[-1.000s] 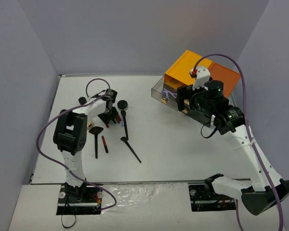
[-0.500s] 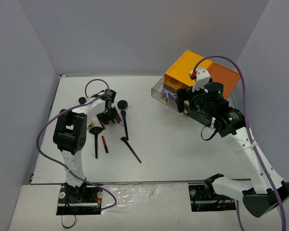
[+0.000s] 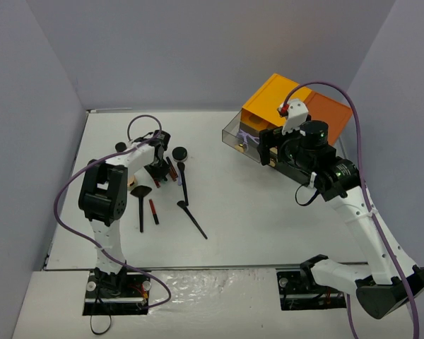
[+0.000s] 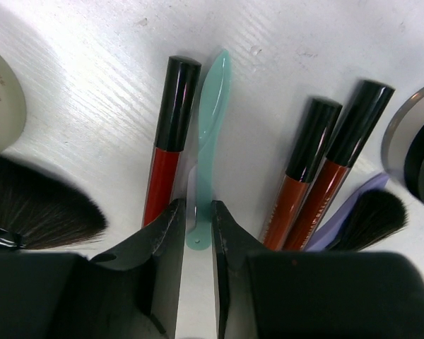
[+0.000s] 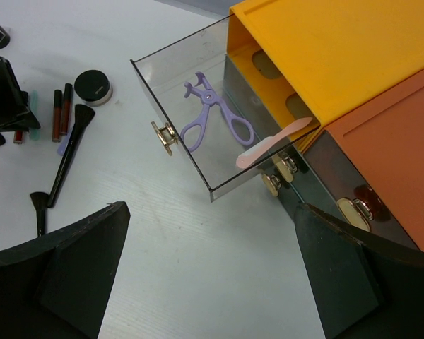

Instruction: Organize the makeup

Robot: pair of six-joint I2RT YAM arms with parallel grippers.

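Note:
In the left wrist view my left gripper (image 4: 196, 219) has its jaws nearly closed on the round end of a teal spatula (image 4: 210, 120) lying on the table. A red stick (image 4: 168, 141) lies to its left and two more red sticks (image 4: 318, 176) to its right. Beside them are a purple stick (image 4: 357, 201), a brush head (image 4: 35, 201), the tan compact (image 4: 0, 99) and a black jar (image 4: 417, 141). From above, the left gripper (image 3: 158, 171) sits among black brushes (image 3: 183, 183) and a jar (image 3: 179, 153). My right gripper (image 5: 210, 233) is wide open and empty.
The orange-topped drawer box (image 3: 297, 106) stands at the back right. Its clear drawer (image 5: 152, 92) is pulled out and holds a purple eyelash curler (image 5: 212, 116) and a pink spatula (image 5: 272, 145). The right gripper (image 3: 271, 152) hovers just in front of it. Grey walls enclose the table.
My left gripper has shifted slightly toward the back left among the sticks. The right arm has barely moved.

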